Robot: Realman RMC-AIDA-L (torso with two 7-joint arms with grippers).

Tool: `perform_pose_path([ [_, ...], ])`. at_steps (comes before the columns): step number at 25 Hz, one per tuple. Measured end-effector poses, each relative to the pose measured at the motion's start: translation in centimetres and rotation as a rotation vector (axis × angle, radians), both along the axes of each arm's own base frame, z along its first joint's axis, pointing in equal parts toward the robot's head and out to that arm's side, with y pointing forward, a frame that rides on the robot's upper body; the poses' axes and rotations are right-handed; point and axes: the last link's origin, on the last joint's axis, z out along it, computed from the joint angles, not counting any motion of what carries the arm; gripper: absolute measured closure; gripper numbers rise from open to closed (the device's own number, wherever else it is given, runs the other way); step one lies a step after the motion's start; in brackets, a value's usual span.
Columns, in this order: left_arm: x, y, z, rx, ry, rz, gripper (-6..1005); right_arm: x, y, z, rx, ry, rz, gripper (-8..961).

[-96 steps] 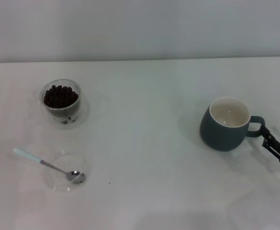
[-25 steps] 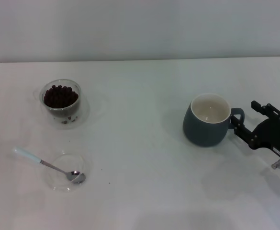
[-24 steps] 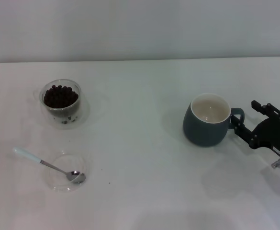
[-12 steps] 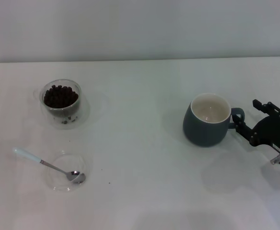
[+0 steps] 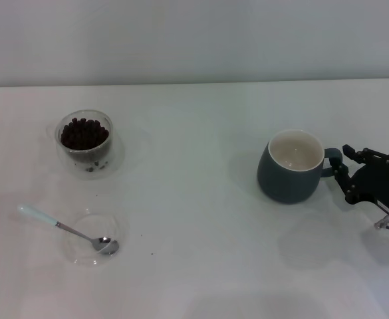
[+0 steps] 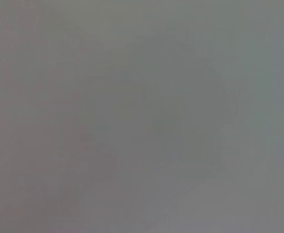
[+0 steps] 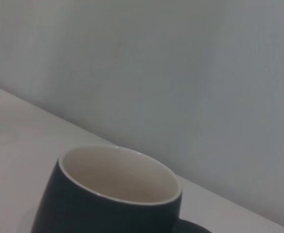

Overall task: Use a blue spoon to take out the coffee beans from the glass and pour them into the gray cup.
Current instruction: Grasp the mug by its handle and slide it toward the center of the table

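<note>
White tabletop against a pale wall. Squat dark blue-gray mug with cream interior stands at right, empty. Black right gripper sits at its loop handle, fingers spread apart around it rather than clamped. Left arm: out of view. Small clear double-walled glass, heaped with dark coffee beans, stands well apart at left. Pale-blue-handled metal teaspoon rests its bowl in a shallow clear dish. Risk: a finger catching the handle could tip or drag the mug.
</note>
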Motion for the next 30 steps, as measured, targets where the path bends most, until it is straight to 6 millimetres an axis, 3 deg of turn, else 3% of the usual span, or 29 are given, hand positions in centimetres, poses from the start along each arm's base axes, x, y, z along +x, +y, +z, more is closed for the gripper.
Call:
perform_pose_path([
  [7, 0.1, 0.2, 0.0, 0.0, 0.001, -0.005, 138, -0.6, 0.2, -0.4, -0.017, 0.008, 0.023, 692],
  [18, 0.2, 0.4, 0.0, -0.001, 0.003, -0.007, 137, -1.3, 0.4, -0.9, -0.037, 0.02, 0.046, 709],
  [26, 0.2, 0.3, -0.1, -0.003, 0.0, -0.007, 138, -2.3, 0.1, -2.0, -0.092, 0.04, 0.082, 800],
  [30, 0.3, 0.4, -0.1, -0.004, -0.001, -0.008, 138, -3.2, 0.1, -2.7, -0.126, 0.047, 0.114, 801],
])
